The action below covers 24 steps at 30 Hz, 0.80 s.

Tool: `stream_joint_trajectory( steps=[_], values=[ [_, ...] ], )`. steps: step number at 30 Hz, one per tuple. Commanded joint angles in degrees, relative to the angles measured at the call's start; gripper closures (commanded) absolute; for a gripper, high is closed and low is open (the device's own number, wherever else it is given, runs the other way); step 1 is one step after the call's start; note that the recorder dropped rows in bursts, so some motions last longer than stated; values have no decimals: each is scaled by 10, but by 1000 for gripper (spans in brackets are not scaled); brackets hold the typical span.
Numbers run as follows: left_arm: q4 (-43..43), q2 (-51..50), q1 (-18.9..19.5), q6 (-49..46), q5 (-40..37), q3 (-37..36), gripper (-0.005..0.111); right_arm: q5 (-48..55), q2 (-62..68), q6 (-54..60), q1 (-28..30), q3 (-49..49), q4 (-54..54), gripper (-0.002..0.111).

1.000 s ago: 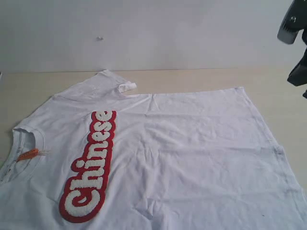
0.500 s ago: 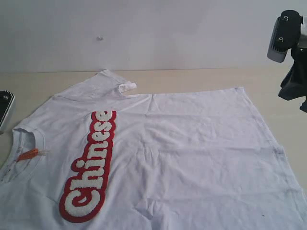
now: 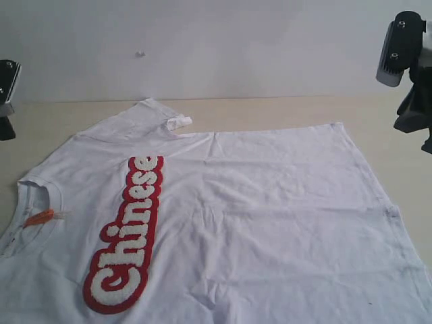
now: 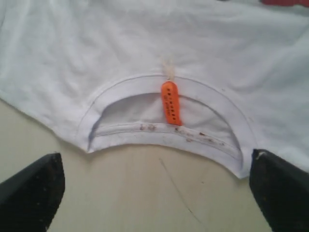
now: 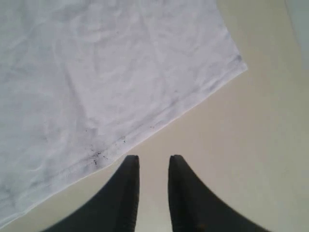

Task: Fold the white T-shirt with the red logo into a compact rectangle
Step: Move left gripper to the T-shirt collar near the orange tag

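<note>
The white T-shirt point(image 3: 256, 223) lies spread flat on the table, collar point(image 3: 30, 202) to the left and hem to the right. The red logo point(image 3: 128, 233) runs across its chest. In the left wrist view the ribbed collar point(image 4: 164, 137) and orange tag point(image 4: 171, 102) lie just beyond my left gripper point(image 4: 155, 155), which hangs above bare table, open wide and empty. My right gripper point(image 5: 153, 158) hovers over bare table just off the hem point(image 5: 159, 121). It is open by a narrow gap, with nothing between its fingers.
The left arm point(image 3: 7, 84) shows at the far left edge of the exterior view, the right arm point(image 3: 410, 74) at the upper right. One folded-over sleeve point(image 3: 169, 118) points toward the back wall. Bare tan table point(image 3: 398, 135) surrounds the shirt.
The left arm came into the exterior view at the left edge and rose higher. The right arm swung in from the upper right corner, then held still. The shirt has not moved.
</note>
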State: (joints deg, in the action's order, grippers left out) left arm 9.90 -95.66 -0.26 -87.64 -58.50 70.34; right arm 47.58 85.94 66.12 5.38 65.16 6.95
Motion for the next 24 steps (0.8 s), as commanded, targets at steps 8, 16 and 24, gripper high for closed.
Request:
stream_joint_trajectory(
  steps=[8, 16, 24],
  values=[
    [-80, -72, -50, -36, 8, -39, 2, -8, 1, 16, -1, -2, -2, 85],
    [-89, -104, -42, -36, 24, -41, 2, -14, 1, 17, -1, -2, -2, 85],
    [-90, -144, -21, -34, 50, -41, 2, -19, 1, 17, -1, -2, 1, 85]
  ],
)
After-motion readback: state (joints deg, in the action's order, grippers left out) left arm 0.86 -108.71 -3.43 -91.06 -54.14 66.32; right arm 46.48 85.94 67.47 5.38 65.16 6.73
